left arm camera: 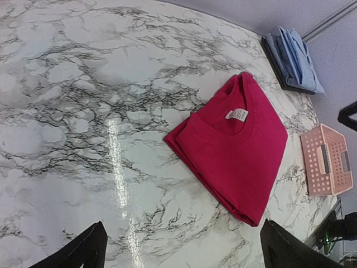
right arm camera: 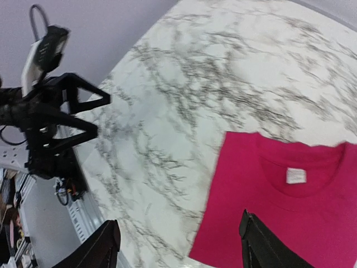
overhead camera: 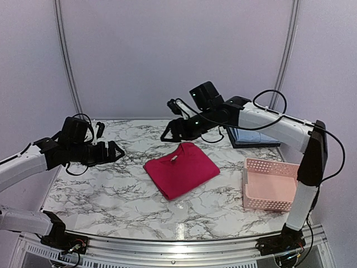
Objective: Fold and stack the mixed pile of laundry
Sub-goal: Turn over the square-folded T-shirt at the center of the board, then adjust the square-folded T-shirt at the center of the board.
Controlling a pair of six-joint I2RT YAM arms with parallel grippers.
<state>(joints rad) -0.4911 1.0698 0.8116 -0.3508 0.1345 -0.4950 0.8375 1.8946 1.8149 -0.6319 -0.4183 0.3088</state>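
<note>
The magenta-red garment [overhead camera: 181,169] lies folded in a neat square at the middle of the table, its white neck label facing up [left arm camera: 236,114]. The light blue shirt [overhead camera: 254,135] rests folded on the dark tray at the back right, also visible in the left wrist view [left arm camera: 293,58]. My left gripper [overhead camera: 114,152] hovers open to the left of the red garment, with nothing between its fingers [left arm camera: 181,251]. My right gripper [overhead camera: 168,133] hangs open above the garment's far left edge. It holds nothing [right arm camera: 178,245], and one finger sits over the red cloth [right arm camera: 290,206].
A pink lattice basket [overhead camera: 270,184] stands at the right, near the right arm's base. The dark tray [overhead camera: 245,145] lies behind it. Bare marble lies left and in front of the red garment. The left arm [right arm camera: 50,117] shows in the right wrist view.
</note>
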